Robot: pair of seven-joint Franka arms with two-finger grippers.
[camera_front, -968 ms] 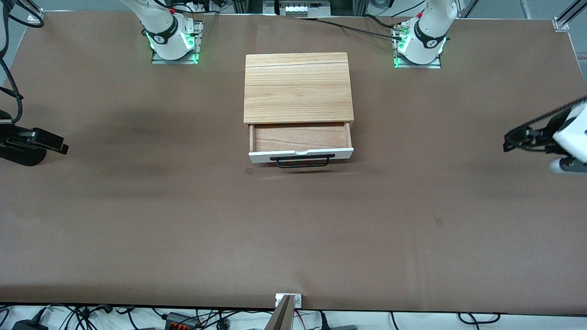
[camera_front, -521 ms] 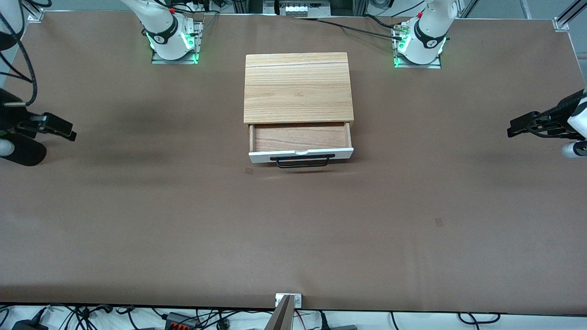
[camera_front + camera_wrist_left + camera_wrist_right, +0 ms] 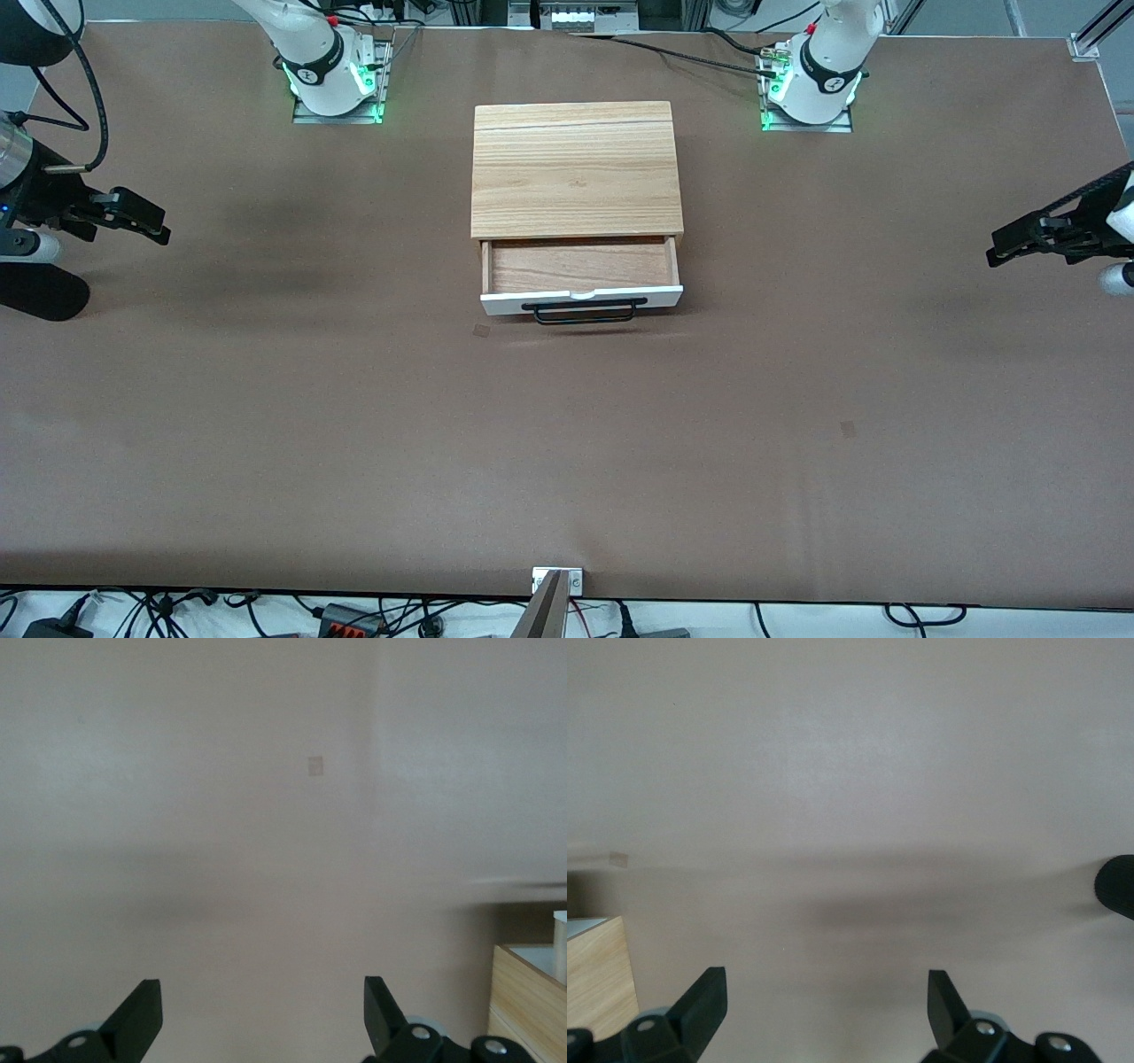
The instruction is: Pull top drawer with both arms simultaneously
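Both grippers have climbed toward the base edge of the table over the last second, while the drawer (image 3: 581, 285) has not shifted at all. It stands partly pulled out of the box (image 3: 576, 168), its bare wooden floor showing, the white front and black bar handle (image 3: 584, 311) facing the front camera. The box sits at the middle of the table's width, close to the base edge, between the two arm bases.

By its look the drawer is light, stiff and shallow, and should slide easily; the box may itself be light enough to drag along if the pull is jerky or uneven. The bar is thin and rigid, and smooth by its look, so the surest hold would be one gripper near each end of it, fingers closed around the bar, pulling level and together so the drawer does not skew in its runners.

The right gripper (image 3: 133, 215) hangs over the table (image 3: 567, 461) at the right arm's end, well apart from the box. The left gripper (image 3: 1032, 241) hangs over the left arm's end, equally removed. Each wrist view shows its fingers spread wide with nothing between them: right fingers (image 3: 700, 1001), left fingers (image 3: 142, 1014).
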